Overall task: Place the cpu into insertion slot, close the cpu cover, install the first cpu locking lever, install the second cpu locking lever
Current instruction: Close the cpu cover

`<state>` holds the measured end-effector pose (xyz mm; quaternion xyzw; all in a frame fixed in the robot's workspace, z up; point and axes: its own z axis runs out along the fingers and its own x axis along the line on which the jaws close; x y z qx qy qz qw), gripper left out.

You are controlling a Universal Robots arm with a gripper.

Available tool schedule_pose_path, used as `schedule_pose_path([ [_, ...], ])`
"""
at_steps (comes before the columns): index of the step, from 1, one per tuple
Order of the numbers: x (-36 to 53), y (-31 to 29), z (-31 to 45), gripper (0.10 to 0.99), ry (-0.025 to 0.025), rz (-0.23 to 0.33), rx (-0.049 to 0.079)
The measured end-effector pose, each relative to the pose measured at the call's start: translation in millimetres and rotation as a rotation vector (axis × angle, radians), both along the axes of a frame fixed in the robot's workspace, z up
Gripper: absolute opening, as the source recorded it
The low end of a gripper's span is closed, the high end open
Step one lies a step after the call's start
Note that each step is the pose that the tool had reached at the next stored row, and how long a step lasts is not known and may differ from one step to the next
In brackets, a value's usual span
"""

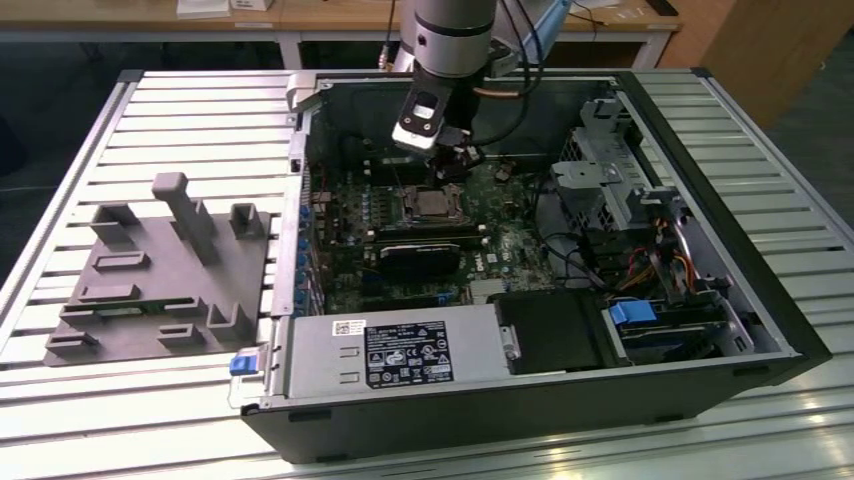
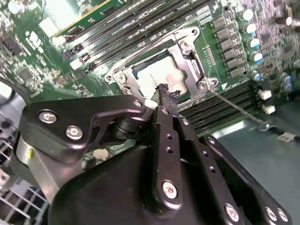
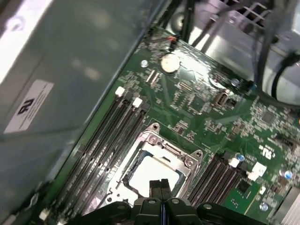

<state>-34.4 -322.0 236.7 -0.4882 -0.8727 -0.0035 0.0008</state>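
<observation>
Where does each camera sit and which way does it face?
Exterior view: off the arm, high, looking down into the open computer case; arm and gripper show.
First wrist view: on the arm, facing the circuit board; gripper shows.
Second wrist view: on the arm, behind the gripper, facing the chip.
Shared: both wrist views show the chip beyond the gripper.

Even overhead light fell on the ribbed silver aluminium table (image 1: 160, 120) and streaked its near edge with white glare, while the inside of the open black computer case (image 1: 787, 330) sat in dimmer shade. In both wrist views the small flat square chip with a silvery metal top (image 2: 152, 77) (image 3: 152, 176) burned out almost to white, and the round silver coin battery (image 3: 169, 62) flared too. My black claw (image 3: 160, 185) loomed dark and underlit, and the grey case wall (image 3: 70, 61) looked soft, out of focus.
</observation>
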Motion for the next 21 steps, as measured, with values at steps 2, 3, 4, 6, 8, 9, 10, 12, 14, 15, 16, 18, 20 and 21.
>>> schedule_pose_path([
  [2, 0.0, 0.0, -0.1, 0.102, 0.0, 0.037, 0.0],
  [3, 0.0, 0.0, -0.1, 0.102, 0.0, 0.054, 0.0],
  [4, 0.0, 0.0, -0.1, 0.102, 0.0, 0.073, 0.0],
  [6, 0.0, 0.0, -0.2, 0.102, 0.0, 0.109, 0.0],
  [8, 0.0, 0.0, -0.3, 0.102, 0.0, 0.145, 0.0],
  [9, 0.0, 0.0, -0.3, 0.102, 0.0, 0.163, 0.0],
  [10, 0.0, 0.0, -0.4, 0.102, 0.0, 0.183, 0.0],
  [12, 0.0, 0.0, -0.5, 0.102, 0.0, 0.219, 0.0],
  [14, 0.0, 0.0, -0.6, 0.102, 0.0, 0.254, 0.0],
  [15, 0.0, 0.0, -0.6, 0.102, 0.0, 0.273, 0.0],
  [16, 0.0, 0.0, -0.7, 0.102, 0.0, 0.291, 0.0],
  [18, 0.0, 0.0, -0.7, 0.102, 0.0, 0.328, 0.0],
  [20, 0.0, 0.0, -0.8, 0.102, 0.0, 0.364, 0.0],
  [21, 0.0, 0.0, -0.9, 0.102, 0.0, 0.382, 0.0],
])
